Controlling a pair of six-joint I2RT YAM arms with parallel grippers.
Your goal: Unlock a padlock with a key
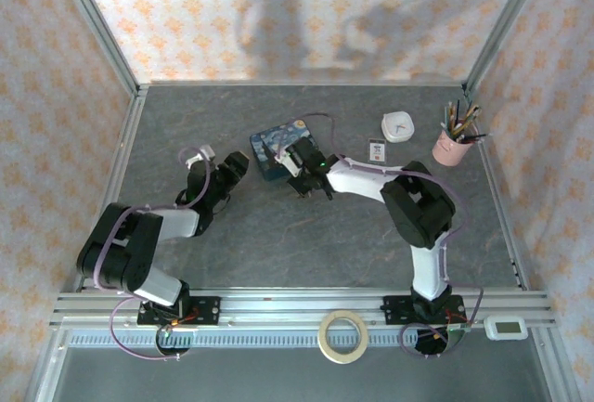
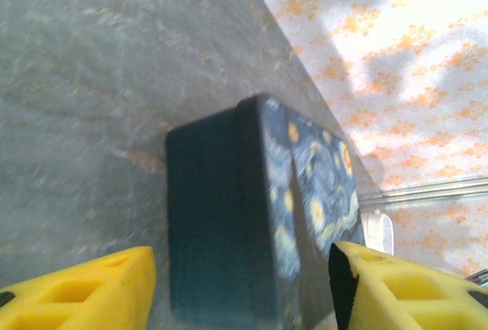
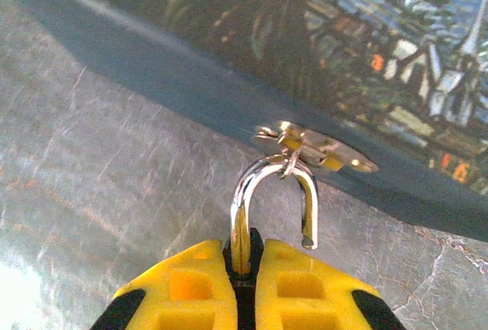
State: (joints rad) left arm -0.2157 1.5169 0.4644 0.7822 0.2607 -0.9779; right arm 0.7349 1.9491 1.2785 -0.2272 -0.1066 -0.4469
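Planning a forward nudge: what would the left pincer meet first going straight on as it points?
The blue starry box: its dark side wall lies straight ahead, beyond the fingers of the open left pincer. It looks near, though depth is unclear.

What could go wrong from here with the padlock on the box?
1. The right jaws pinch the padlock near their tips, so it may slip out.
2. It hangs through the hasp, so a tug could drag the box: the left jaws stand open short of it, not clamping.
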